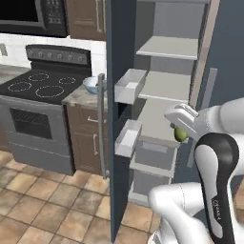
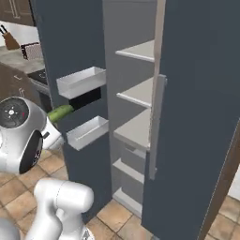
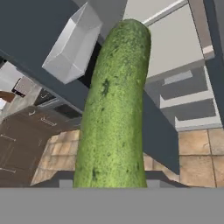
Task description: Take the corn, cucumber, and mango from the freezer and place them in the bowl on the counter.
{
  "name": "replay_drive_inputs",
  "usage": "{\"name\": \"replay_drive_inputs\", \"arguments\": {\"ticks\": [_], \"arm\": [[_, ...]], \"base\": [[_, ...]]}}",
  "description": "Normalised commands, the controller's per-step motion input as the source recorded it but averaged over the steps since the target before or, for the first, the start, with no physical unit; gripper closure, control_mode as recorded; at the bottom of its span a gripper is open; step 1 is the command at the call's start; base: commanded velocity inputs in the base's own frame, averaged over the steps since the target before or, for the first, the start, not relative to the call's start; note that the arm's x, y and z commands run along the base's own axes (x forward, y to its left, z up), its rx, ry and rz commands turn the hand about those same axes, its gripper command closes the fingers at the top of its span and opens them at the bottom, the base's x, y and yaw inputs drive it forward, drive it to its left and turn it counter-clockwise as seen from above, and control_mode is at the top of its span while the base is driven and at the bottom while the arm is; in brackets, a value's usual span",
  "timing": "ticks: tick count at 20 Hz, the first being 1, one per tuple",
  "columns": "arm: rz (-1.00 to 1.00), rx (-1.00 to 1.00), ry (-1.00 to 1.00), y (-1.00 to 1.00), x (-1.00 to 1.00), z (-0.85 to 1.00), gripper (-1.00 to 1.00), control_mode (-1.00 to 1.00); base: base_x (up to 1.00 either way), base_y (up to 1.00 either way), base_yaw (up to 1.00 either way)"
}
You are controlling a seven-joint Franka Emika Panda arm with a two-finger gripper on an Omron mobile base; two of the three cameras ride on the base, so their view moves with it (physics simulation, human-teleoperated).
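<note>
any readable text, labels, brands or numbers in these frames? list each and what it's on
None can be read.
Arm's dark link: small pale lettering, too blurred to read.
Microwave: control panel marks, too small to read.
Stove: knobs along the back panel, no legible markings.
Round cap on the arm joint: tiny marks, illegible.
Freezer, cucumber, bowl: no text visible.

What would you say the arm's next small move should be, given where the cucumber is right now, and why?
Probably swing the held cucumber left, away from the freezer and toward the bowl on the counter. The cucumber already juts from the gripper, clear of the freezer shelves, while the bowl sits beyond the open door, beside the stovetop.
</note>
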Motion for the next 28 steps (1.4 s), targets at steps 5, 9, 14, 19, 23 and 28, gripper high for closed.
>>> {"name": "replay_drive_inputs", "arguments": {"ticks": [5,9,14,19,23,28], "arm": [[0.0,0.0,0.0,0.0,0.0,0.0,1.0,1.0],[0.0,0.0,0.0,0.0,0.0,0.0,1.0,1.0],[0.0,0.0,0.0,0.0,0.0,0.0,1.0,1.0],[0.0,0.0,0.0,0.0,0.0,0.0,1.0,1.0],[0.0,0.0,0.0,0.0,0.0,0.0,1.0,1.0],[0.0,0.0,0.0,0.0,0.0,0.0,1.0,1.0]], "base": [[-0.32,0.39,0.8],[0.12,0.98,0.6],[0.99,0.99,0.06],[1.0,0.49,-0.53],[1.0,0.52,-0.46],[0.99,0.89,-0.01]]}}
